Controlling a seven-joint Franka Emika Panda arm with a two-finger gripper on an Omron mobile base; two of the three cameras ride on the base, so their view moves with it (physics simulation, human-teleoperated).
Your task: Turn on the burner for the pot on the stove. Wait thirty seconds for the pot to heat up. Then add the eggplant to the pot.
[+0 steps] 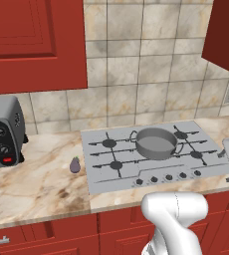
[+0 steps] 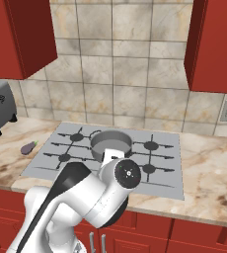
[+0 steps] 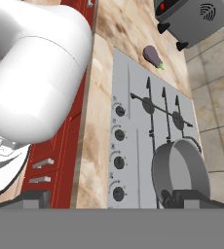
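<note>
Marbled beige desk (image 1: 42, 179) spans the lower half of the left base view, red cabinets above and below it. Stove (image 1: 101, 172), flat light grey with black grates, lies set into the desk right of centre in that view; a row of dark knobs (image 1: 169, 177) runs along its near edge. In the hand view the stove (image 3: 133, 121) runs from centre down to the lower right. Grey toaster oven (image 1: 2, 132) with a red button stands at the left edge of the left base view, on the desk, well apart from the stove. Pot (image 1: 156, 143), grey and shallow, sits on the stove at centre-right of that view, on the middle grate; in the right base view the pot (image 2: 111, 143) is at centre, partly behind the arm. Hand (image 3: 109, 199) at the bottom edge of the hand view: two dark tips stand wide apart, released, grasping nothing. Eggplant (image 1: 75, 165), small and dark purple, lies on the desk just beside the stove's left edge, left of centre in the left base view; eggplant (image 3: 153, 57) sits in the upper right of the hand view.
</note>
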